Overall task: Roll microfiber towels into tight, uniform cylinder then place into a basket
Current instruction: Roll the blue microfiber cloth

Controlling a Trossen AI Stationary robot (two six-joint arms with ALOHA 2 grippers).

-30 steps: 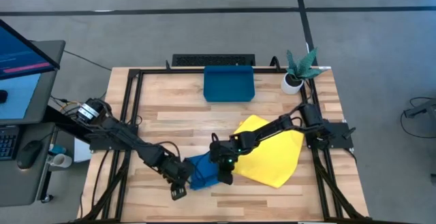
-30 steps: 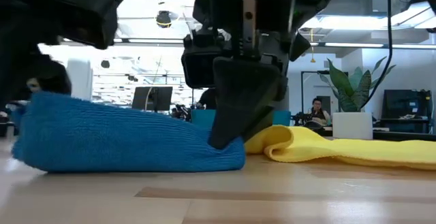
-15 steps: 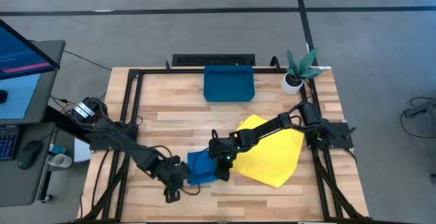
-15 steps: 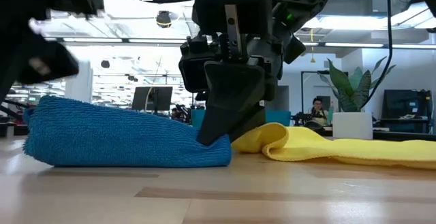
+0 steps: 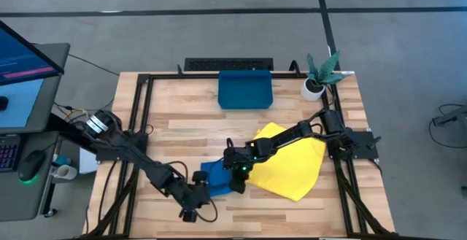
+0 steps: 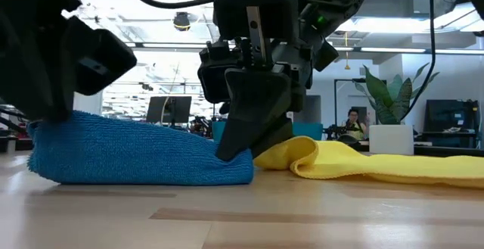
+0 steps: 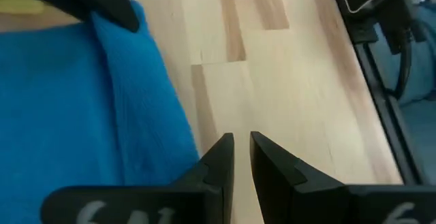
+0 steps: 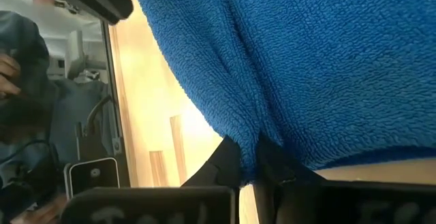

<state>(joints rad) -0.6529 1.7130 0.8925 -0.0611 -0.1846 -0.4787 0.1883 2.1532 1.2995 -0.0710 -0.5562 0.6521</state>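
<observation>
The right gripper is seen pinched shut on a fold at the right end of the blue towel, its fingers closed tight into the pile, and it sits at about 6 o'clock on the table in the high view. The left gripper is found just off the towel's left edge, at about 8 o'clock from the right one, its fingers nearly closed with only bare wood between them, so nothing is held there. The blue towel is bunched into a low, loose hump, its long axis running roughly 9 to 3 o'clock between the two grippers; the right arm is judged the nearer, being already on it. The yellow towel lies spread at 3 o'clock, touching the blue one. The basket stands well apart at 12 o'clock, with nothing seen in it. Counted: two towels, one basket, one potted plant.
</observation>
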